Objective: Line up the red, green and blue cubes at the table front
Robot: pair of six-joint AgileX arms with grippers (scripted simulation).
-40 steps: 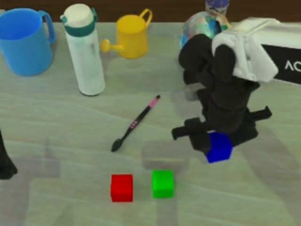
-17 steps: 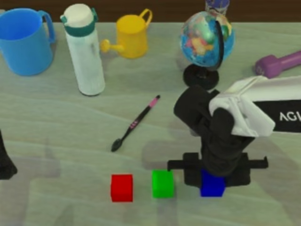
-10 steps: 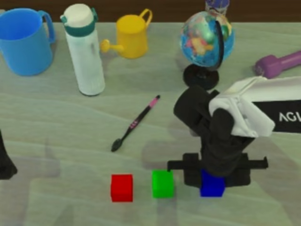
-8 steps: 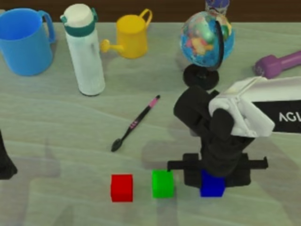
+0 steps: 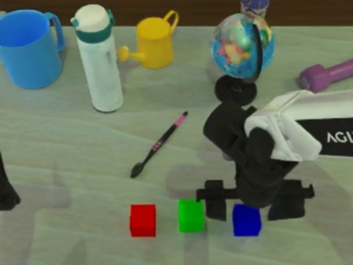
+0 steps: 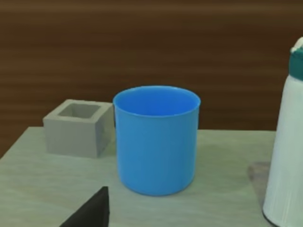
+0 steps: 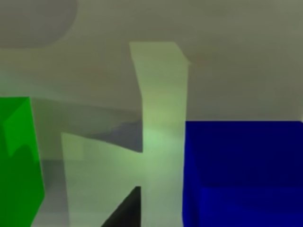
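- The right gripper (image 5: 249, 202) stands open at the table (image 5: 66, 165) front, fingers spread to either side of the blue cube (image 5: 246, 220), which sits on the wood at the right end of the row.
- The red cube (image 5: 143, 220) and green cube (image 5: 191, 215) sit to its left, roughly in line.
- The release looks done; whether a finger touches the blue cube is hard to tell from above.
- Best lift straight up, without sideways drift, so nothing nudges the row.
- The left arm is parked at the table's left edge.
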